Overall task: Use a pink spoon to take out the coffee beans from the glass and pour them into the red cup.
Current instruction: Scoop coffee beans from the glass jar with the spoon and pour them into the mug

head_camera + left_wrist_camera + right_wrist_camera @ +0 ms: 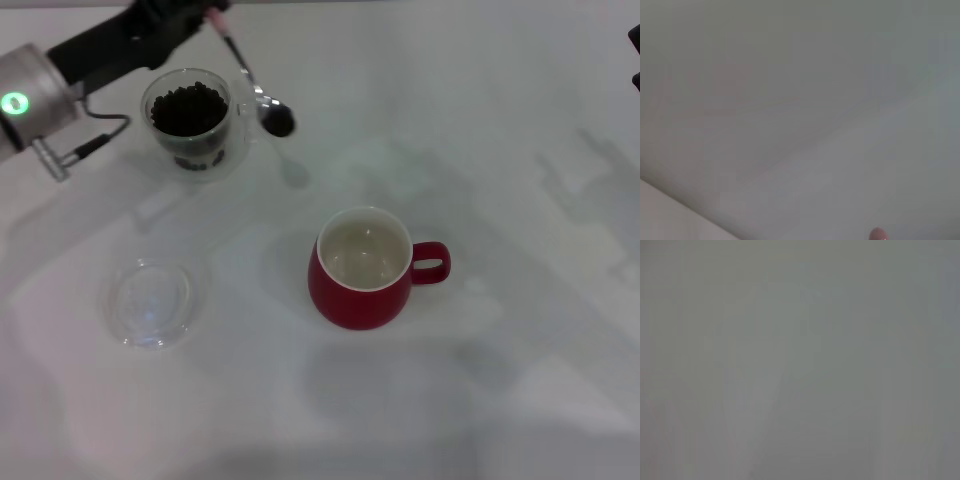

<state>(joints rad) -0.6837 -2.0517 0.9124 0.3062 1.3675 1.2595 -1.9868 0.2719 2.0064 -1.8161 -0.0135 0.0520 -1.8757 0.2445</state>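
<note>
— Near the far left corner of the table (520,380), what is the left gripper (196,18) doing?

— It sits at the far edge, just beyond the glass (190,120), clamped on the pale pink handle of the pink spoon (250,75). The spoon slants down and toward the middle of the table, and its metal bowl hangs just beside the glass, on the side facing the table's centre. The bowl looks dark, as if loaded with beans, though single beans cannot be made out there.

— And the coffee beans (190,108)?

— A dark heap fills the glass nearly to its rim. The glass stands upright on the table near the far left corner.

— Where is the red cup (365,268)?

— Upright around the middle of the table, well apart from the glass and the spoon. Its handle points toward the right edge. The cream inside shows no beans that I can make out.

— Anything else on the table?

— A clear glass saucer (153,300) lies flat toward the left edge, nearer the front than the glass.

— The right gripper (634,55)?

— Only a dark sliver of it shows at the far right edge; whether its fingers are apart or together, I cannot tell.

— The left wrist view?

— Only the pink tip of the spoon handle (878,234) against a plain surface.
</note>
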